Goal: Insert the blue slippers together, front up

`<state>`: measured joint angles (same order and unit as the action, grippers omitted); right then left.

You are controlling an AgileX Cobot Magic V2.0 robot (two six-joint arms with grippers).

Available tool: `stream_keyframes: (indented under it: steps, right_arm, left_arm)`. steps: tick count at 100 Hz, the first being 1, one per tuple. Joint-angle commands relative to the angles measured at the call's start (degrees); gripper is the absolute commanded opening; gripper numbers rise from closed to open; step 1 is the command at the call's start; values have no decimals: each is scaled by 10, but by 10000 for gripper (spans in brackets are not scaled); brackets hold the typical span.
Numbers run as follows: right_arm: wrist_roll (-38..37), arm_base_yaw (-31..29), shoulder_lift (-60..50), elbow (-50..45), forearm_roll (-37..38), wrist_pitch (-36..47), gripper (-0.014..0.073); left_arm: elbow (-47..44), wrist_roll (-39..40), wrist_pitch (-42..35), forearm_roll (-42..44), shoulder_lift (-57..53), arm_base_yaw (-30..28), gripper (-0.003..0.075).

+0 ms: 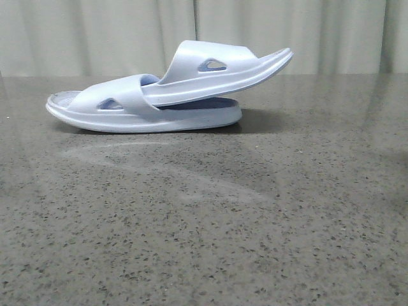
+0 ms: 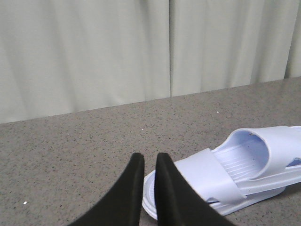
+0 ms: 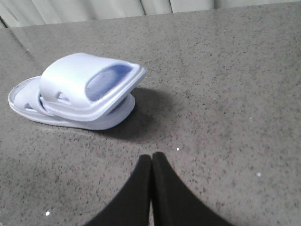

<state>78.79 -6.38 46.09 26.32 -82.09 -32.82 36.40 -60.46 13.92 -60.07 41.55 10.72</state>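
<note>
The two blue slippers are nested at the far middle of the table. The lower slipper (image 1: 127, 118) lies flat. The upper slipper (image 1: 217, 73) has one end tucked under the lower one's strap, and its other end tilts up to the right. Neither gripper shows in the front view. In the left wrist view my left gripper (image 2: 149, 160) is nearly shut with a thin gap and holds nothing, just short of the lower slipper (image 2: 207, 176). In the right wrist view my right gripper (image 3: 151, 157) is shut and empty, well apart from the upper slipper (image 3: 89, 80).
The speckled grey table (image 1: 204, 223) stretches bare in front of the slippers. A pale curtain (image 1: 95, 32) hangs behind the table's far edge.
</note>
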Motion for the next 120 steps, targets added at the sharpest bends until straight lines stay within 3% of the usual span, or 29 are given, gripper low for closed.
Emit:
stream_keyframes:
  steps: [1, 35, 120]
  right_arm:
    - [21, 0, -63, -33, -48, 12, -78]
    - [21, 0, -193, -103, -51, 42, -78]
    - [21, 0, -193, -103, -51, 49, -78]
  left_arm:
    - [-33, -13, -40, -35, -66, 5, 15]
    - [-162, -18, -17, -59, -230, 5, 15]
    - [-164, -18, -18, -68, -233, 5, 15]
